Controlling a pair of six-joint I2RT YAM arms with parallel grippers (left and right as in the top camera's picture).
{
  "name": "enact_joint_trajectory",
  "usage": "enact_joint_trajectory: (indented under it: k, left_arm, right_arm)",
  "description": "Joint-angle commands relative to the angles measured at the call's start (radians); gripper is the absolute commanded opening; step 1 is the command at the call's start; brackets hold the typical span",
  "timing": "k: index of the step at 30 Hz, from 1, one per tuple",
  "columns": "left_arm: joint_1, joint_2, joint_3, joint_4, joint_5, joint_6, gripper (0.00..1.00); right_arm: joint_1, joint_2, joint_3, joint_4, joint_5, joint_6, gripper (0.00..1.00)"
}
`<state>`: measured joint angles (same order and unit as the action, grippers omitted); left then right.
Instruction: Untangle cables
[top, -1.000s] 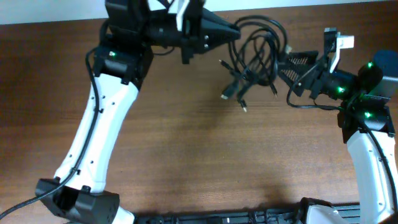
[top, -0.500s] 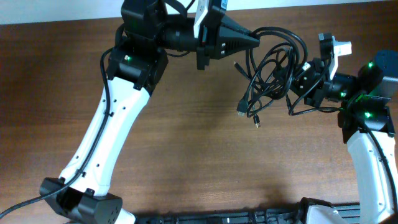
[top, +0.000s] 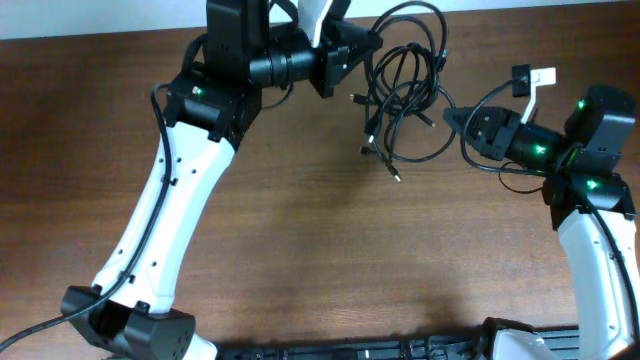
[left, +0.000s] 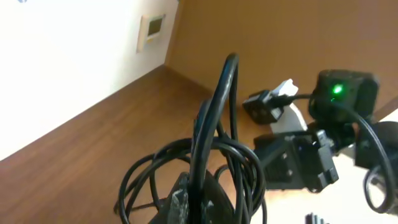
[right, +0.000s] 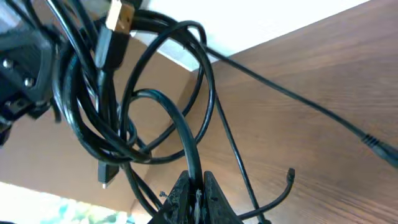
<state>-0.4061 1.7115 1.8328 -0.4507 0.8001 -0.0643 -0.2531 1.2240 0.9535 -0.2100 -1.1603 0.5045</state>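
A tangle of thin black cables (top: 404, 88) hangs in the air between my two grippers, above the back of the brown table (top: 320, 250). My left gripper (top: 374, 48) is shut on one strand at the bundle's upper left. In the left wrist view that strand (left: 219, 106) rises out from between its closed fingers (left: 198, 202). My right gripper (top: 449, 117) is shut on another strand at the bundle's right side. The right wrist view shows this cable (right: 188, 149) pinched in the right gripper (right: 196, 193). Small plug ends (top: 397, 176) dangle below, and a gold USB plug (right: 118, 15) shows at the top.
The left arm's white link (top: 170, 220) slants across the table's left half. The right arm's white base (top: 600, 270) stands at the right edge. A white wall (top: 100, 15) runs behind the table, and a dark strip (top: 400, 350) lies along the front edge.
The right gripper, open a second ago, has shut on a strand. The left gripper swung right with the bundle, then back left and down. The tangle now hangs more spread out.
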Motion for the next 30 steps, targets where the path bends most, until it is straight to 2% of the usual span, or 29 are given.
enact_joint_trajectory:
  k: [1, 6, 13, 17, 18, 19, 20, 21, 23, 27, 30]
  left_arm:
    - [0.003, -0.014, 0.014, -0.085, -0.064, 0.134, 0.0]
    - [0.003, -0.014, 0.014, -0.241, -0.064, 0.251, 0.0]
    - [0.0, -0.014, 0.014, -0.265, -0.066, 0.221, 0.0]
    - [0.0, -0.014, 0.014, -0.263, -0.142, 0.163, 0.0]
    - [0.0, -0.014, 0.014, -0.261, -0.142, 0.164, 0.0]
    - [0.0, -0.014, 0.014, -0.254, -0.142, 0.164, 0.0]
    - [0.0, -0.014, 0.014, -0.248, -0.142, 0.164, 0.0]
    - [0.0, -0.014, 0.014, -0.24, -0.141, 0.163, 0.0]
    - [0.0, -0.014, 0.014, -0.235, -0.136, 0.163, 0.0]
    - [0.0, -0.014, 0.014, -0.226, -0.131, 0.163, 0.0]
    - [-0.006, -0.014, 0.014, -0.169, -0.031, 0.119, 0.0]
  right_arm:
    - [-0.004, -0.004, 0.005, -0.005, 0.113, 0.065, 0.04]
    - [-0.003, -0.004, 0.005, -0.091, 0.257, 0.145, 0.04]
    - [-0.003, -0.004, 0.005, -0.162, 0.335, 0.266, 0.04]
    - [-0.003, -0.004, 0.005, -0.192, 0.334, 0.298, 0.04]
    - [-0.003, -0.004, 0.005, -0.2, 0.334, 0.298, 0.1]
    - [-0.003, -0.004, 0.005, -0.207, 0.333, 0.297, 0.38]
    - [-0.003, -0.004, 0.005, -0.207, 0.323, 0.297, 0.62]
    - [-0.003, -0.004, 0.005, -0.206, 0.306, 0.296, 0.75]
    - [-0.003, -0.004, 0.005, -0.204, 0.279, 0.281, 0.85]
    - [-0.002, -0.004, 0.005, -0.142, 0.139, 0.109, 0.86]
    - [-0.002, -0.004, 0.005, -0.034, -0.057, -0.033, 0.85]
